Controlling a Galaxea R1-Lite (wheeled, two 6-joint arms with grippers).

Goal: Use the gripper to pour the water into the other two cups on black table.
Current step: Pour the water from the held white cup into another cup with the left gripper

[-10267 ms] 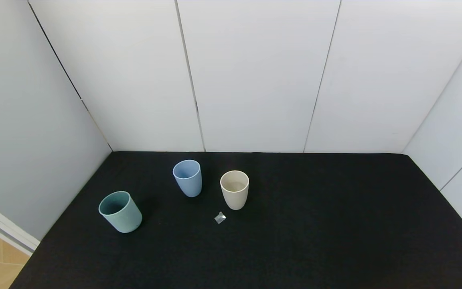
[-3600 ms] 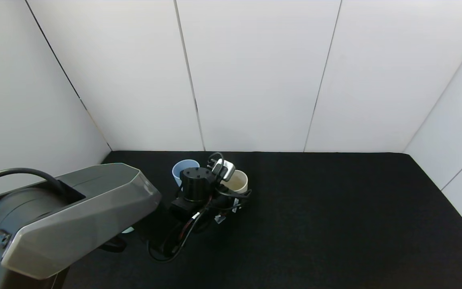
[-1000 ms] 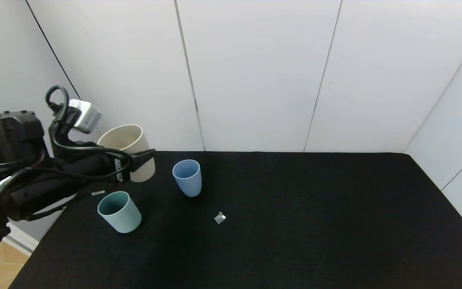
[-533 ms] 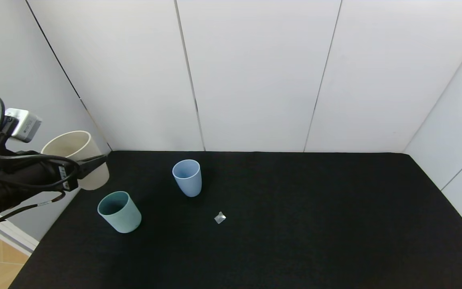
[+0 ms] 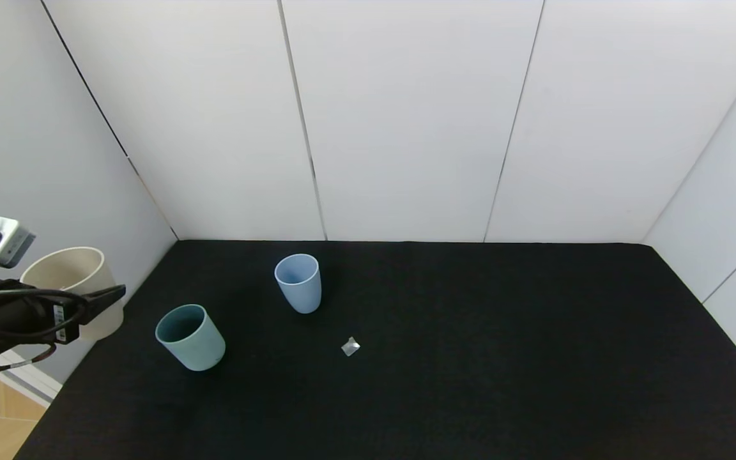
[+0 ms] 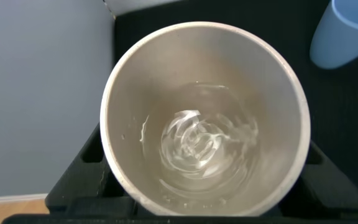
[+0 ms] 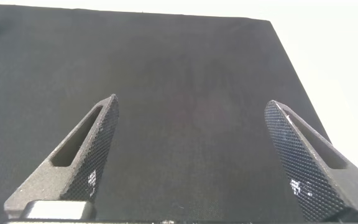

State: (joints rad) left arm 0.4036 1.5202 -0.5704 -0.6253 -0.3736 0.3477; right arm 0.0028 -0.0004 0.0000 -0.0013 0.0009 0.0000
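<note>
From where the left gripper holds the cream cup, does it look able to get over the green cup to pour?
Probably yes. The left gripper, shut on the cream cup, is raised at the table's left edge, beside the green cup. Nothing stands between them, and the blue cup is off to the side.

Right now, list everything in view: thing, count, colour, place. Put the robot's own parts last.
Beige cup: 1, cream, upright in the left gripper's grip beyond the table's left edge, a little water inside.
Teal cup: 1, teal-green, front left of the table.
Blue cup: 1, light blue, behind and right of the teal cup.
Clear scrap: 1, transparent, right of the teal cup.
Black table: 1, black cloth.
Wall panels: white, around the table.
Left gripper: black, shut on the beige cup.
Right gripper: black, open, above bare table.
</note>
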